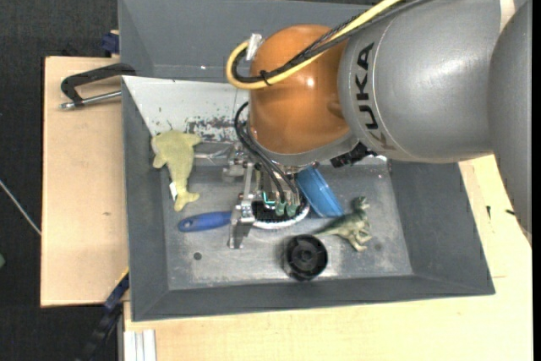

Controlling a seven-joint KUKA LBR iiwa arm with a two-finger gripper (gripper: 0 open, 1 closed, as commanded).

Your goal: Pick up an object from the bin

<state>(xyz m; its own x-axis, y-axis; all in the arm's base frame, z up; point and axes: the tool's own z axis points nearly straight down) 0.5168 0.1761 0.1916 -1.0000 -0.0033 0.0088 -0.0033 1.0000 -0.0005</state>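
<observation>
Several small things lie loose on the floor of the bin, and the gripper hangs low among them, near the middle. Well off to its left is a pale yellow toy fish, lying apart from the rest. Just left of the gripper is a blue handle, whose near end comes right up to the gripper's metal; whether they touch I cannot tell. Partly under the gripper's right side shows the edge of a white round thing. Just to the right lies a blue cylinder, farther right a green dinosaur, and to the right and toward the bin's front wall a black cap. Whether the gripper is open or closed cannot be made out beneath the orange cover, and nothing can be seen held. I judge this to be the reach-and-grasp step, with the lift not yet done. The next move calls for closing on one thing alone, most likely the handle or the white thing, then rising straight up clear of the neighbours.
</observation>
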